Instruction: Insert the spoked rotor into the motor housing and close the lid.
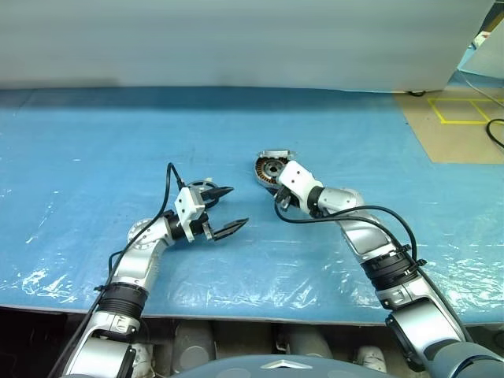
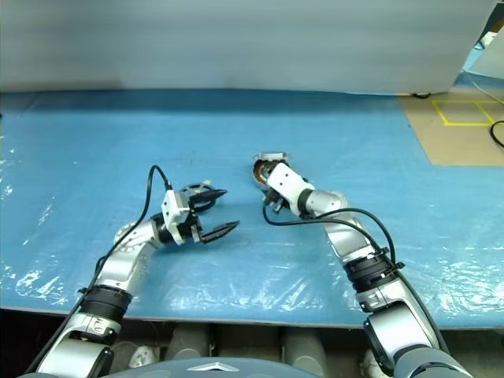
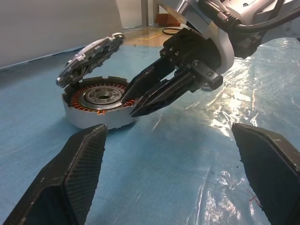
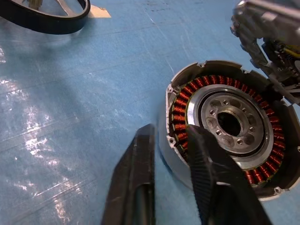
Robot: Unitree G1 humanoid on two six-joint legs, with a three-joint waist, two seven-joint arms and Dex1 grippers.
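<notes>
Copper-wound motor housing (image 4: 229, 126), lid (image 3: 91, 54) tilted open

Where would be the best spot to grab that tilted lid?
Probably its raised free edge. The lid stands tilted, its low edge resting on the rim of the motor housing, so the high edge hangs clear. A tool coming from over the open side of the can could likely pinch that thin edge across both faces.

The lid (image 3: 89, 54) leans tilted on the motor housing's (image 3: 96, 117) far rim (table (image 1: 94, 142) beneath).
</notes>
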